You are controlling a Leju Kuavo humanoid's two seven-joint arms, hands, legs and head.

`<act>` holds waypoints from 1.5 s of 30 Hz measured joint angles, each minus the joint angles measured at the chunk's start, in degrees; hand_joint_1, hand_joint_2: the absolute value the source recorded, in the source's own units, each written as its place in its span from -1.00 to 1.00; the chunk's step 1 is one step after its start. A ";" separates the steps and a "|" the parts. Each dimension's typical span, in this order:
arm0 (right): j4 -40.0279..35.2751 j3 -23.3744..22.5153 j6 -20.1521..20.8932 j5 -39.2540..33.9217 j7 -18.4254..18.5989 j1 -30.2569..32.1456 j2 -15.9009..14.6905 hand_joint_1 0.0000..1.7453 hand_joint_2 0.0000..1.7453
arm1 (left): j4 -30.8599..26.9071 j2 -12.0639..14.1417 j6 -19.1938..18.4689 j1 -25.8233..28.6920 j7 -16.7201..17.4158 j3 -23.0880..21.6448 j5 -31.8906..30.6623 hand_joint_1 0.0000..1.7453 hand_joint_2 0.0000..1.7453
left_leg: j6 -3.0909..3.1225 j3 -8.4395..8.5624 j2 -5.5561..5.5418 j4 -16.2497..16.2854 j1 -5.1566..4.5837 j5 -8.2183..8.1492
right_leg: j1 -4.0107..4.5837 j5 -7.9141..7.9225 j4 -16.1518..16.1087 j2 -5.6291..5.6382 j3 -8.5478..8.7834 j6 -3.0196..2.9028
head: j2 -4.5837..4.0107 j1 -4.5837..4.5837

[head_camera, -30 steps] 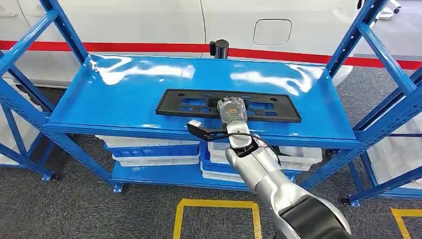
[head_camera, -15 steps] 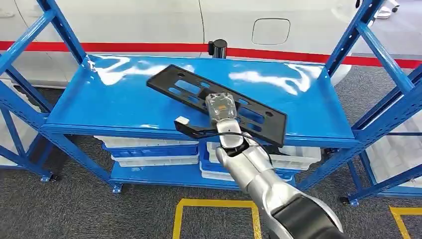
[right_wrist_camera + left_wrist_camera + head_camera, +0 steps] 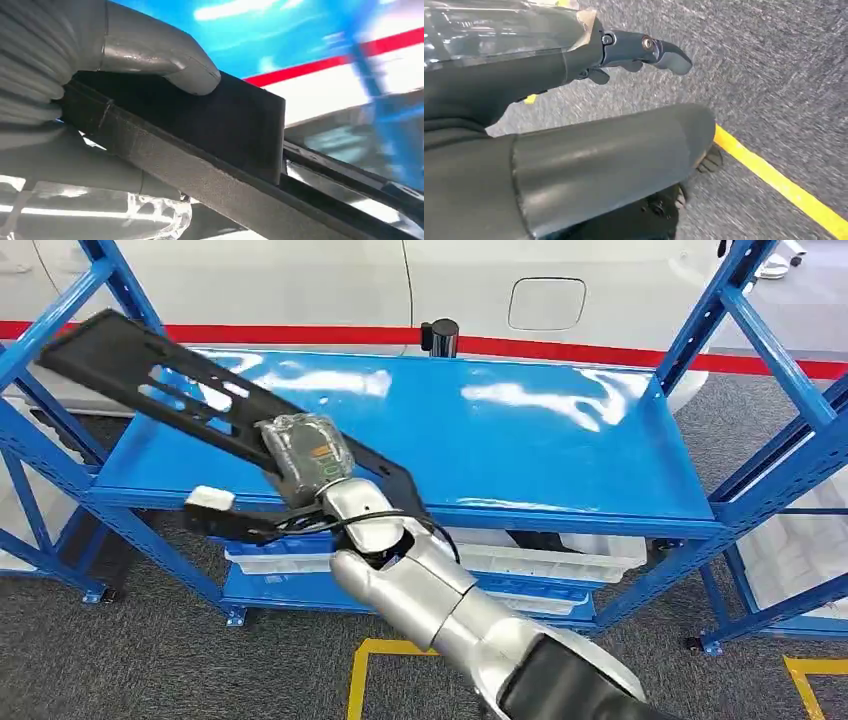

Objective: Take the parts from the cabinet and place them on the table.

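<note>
A long flat black plastic part (image 3: 160, 385) with several cut-outs hangs tilted in the air over the left end of the blue cabinet shelf (image 3: 520, 440). My right hand (image 3: 305, 455) grips it around its middle. Close up, the thick grey thumb (image 3: 155, 55) presses on the part's black face (image 3: 225, 130). My left hand (image 3: 644, 50) hangs over grey carpet with its dark fingers curled and nothing in them.
Blue uprights (image 3: 740, 350) frame the shelf on both sides. White and blue bins (image 3: 300, 545) stand on the lower level. A white car body (image 3: 480, 290) with a red stripe stands behind. Yellow floor tape (image 3: 430, 650) marks the carpet in front.
My right hand lifted the black part off the shelf and swung it left, from flat at the shelf's middle to tilted above its left end.
</note>
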 joint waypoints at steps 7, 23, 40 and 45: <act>-3.30 8.98 -2.27 -11.60 -3.74 -2.08 0.11 1.00 1.00 | 0.00 -1.33 2.43 0.04 0.37 1.62 0.41 -1.00 -1.00 | 0.01 0.03 -0.01 0.01 -0.03 0.01 | -0.01 0.01 -0.01 -0.01 0.04 0.01 | 0.00 0.00; -7.41 12.06 -2.73 -30.80 -16.98 -5.02 0.09 1.00 1.00 | 0.00 -2.03 1.09 0.04 2.73 2.14 0.37 -1.00 -1.00 | 0.00 0.05 0.00 0.00 -0.01 0.00 | -0.01 0.01 0.00 0.00 0.04 0.01 | 0.00 0.00; -12.57 0.14 8.64 -38.52 -30.86 -1.17 -1.51 1.00 1.00 | 0.00 -1.64 -3.87 0.16 -1.25 1.97 -2.60 -1.00 1.00 | 0.01 0.12 -0.08 0.01 -0.02 0.00 | -0.01 0.01 -0.02 -0.08 0.09 0.01 | 0.00 0.00; -18.30 -9.20 7.17 -35.77 -32.17 5.81 -6.61 1.00 1.00 | 0.00 -0.40 -6.85 0.42 -6.45 -0.09 -7.09 -1.00 1.00 | 0.01 0.21 -0.32 0.03 -0.04 0.00 | -0.04 0.00 -0.06 -0.35 0.04 0.02 | 0.00 0.00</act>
